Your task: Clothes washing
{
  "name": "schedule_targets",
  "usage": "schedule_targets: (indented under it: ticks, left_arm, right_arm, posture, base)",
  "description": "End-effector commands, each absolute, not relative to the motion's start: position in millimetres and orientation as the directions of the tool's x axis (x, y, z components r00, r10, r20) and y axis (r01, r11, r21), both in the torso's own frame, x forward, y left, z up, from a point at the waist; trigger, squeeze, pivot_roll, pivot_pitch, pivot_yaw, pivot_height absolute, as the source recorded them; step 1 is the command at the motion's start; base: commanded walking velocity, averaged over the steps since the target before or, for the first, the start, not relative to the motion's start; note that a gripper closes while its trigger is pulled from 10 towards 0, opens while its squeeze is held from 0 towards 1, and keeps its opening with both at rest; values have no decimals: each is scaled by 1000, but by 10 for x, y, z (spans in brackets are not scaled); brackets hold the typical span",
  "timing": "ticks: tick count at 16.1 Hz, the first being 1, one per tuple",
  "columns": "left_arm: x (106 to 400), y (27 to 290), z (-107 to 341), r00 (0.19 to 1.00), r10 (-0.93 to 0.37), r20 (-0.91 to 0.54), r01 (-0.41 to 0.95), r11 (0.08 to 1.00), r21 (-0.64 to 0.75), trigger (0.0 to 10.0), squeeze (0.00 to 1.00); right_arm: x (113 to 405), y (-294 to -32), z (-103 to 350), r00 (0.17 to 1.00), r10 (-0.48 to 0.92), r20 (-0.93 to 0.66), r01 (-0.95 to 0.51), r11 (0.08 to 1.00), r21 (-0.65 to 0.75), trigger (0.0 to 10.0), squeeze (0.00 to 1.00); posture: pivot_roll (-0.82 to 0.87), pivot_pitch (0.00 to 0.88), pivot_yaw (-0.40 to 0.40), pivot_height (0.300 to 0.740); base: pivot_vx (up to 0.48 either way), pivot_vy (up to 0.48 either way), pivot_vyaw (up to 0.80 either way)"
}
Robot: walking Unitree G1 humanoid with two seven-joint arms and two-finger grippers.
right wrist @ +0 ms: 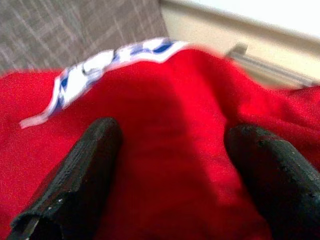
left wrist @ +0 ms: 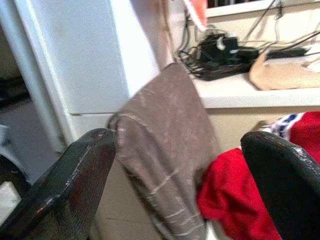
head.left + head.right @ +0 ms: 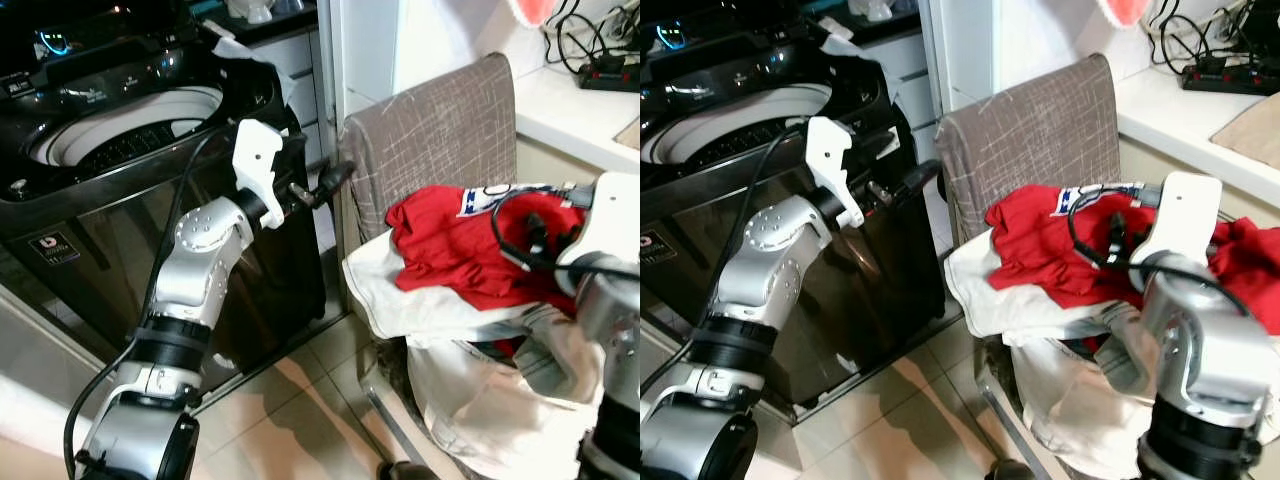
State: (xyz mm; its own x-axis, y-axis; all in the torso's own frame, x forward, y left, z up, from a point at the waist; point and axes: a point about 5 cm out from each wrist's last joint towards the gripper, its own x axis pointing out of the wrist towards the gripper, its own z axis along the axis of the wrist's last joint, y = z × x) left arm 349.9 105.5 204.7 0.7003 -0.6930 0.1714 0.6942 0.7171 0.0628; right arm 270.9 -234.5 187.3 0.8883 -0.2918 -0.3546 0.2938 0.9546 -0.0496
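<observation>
Here, right end effector [image 1: 170, 170] spread over red garment [image 1: 180, 125]

Washing machine [image 3: 150, 200] left; clothes pile [image 3: 470, 260] right, draped chair [image 3: 430, 130] behind.

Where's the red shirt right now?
The red shirt lies atop the white laundry to the robot's right, before the grey backrest, under the open right gripper.

Tiled floor [image 3: 290, 400] carries black top-load washer [image 3: 130, 200] at robot's left and chair heaped with clothes at right. Chair has grey checked backrest upright at back, red garment [image 3: 450, 250] on top of white garments [image 3: 440, 320]. Pale bench [image 3: 570, 105] behind carries black power strip [image 3: 610, 75] with cables.
</observation>
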Motion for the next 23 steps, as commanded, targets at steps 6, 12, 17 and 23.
schedule_targets:
  ticks: [6,12,17,23]
  left_arm:
    - [3411,1156,2056,648,-741,176,757,653,-40,10000,0]
    - [3372,1176,1959,717,-676,171,693,719,-62,10000,0]
    - [3288,1126,1886,734,-658,171,676,732,-85,10000,0]
    - [3248,1125,1879,752,-637,170,655,750,-87,10000,0]
  right_arm:
    - [2920,-2287,1406,842,-265,-470,265,962,-67,0,0]
    - [3125,-2167,1433,908,-214,-360,207,977,-59,0,0]
    - [3311,-1911,2119,995,-96,8,96,979,-182,0,0]
    - [3426,-1911,2493,988,-57,142,81,983,-167,0,0]
  posture:
    - [-229,22,111,740]
    - [-191,0,71,740]
    - [-168,0,49,740]
    - [-149,0,41,740]
  base:
    - [0,0,0]
    - [0,0,0]
    - [0,0,0]
    - [0,0,0]
